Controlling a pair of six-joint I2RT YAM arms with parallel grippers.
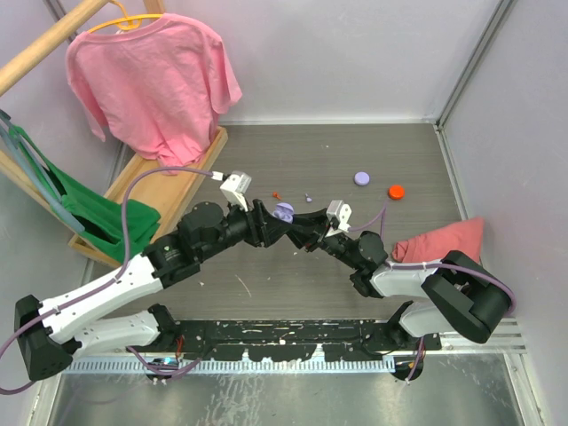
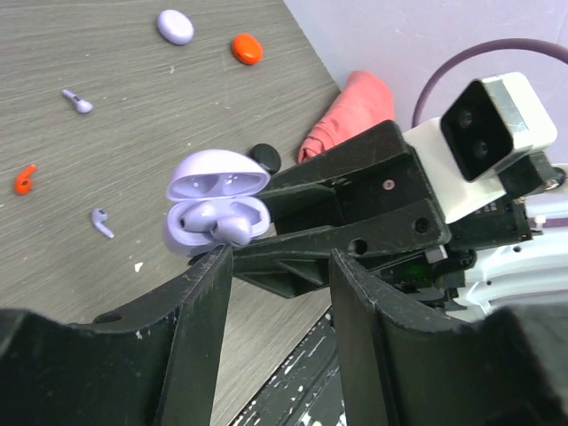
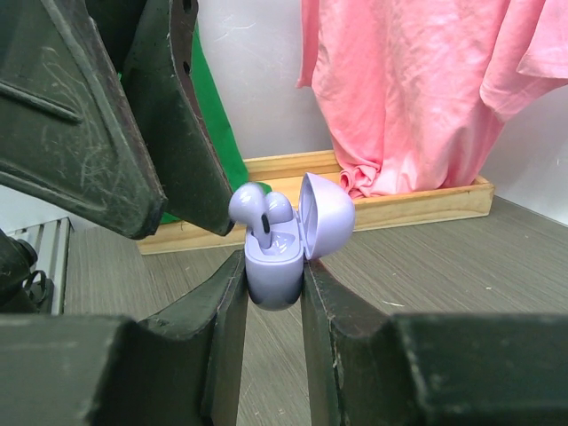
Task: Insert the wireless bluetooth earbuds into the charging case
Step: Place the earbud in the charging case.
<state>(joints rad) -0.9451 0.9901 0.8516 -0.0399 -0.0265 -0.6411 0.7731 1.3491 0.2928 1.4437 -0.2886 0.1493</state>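
Above gray tabletop [image 1: 302, 155], right fingers [image 3: 222, 337] pinch charging case [image 3: 275, 266] (lid open).

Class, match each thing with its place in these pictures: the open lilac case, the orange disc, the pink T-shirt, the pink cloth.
Things:
1. lilac case
2. orange disc
3. pink T-shirt
4. pink cloth

Places:
a. hanging on a hanger
b. clamped in the right gripper
c. crumpled at the right edge of the table
d. lying flat near a lilac disc

Pairs: 1-b, 2-d, 3-a, 4-c
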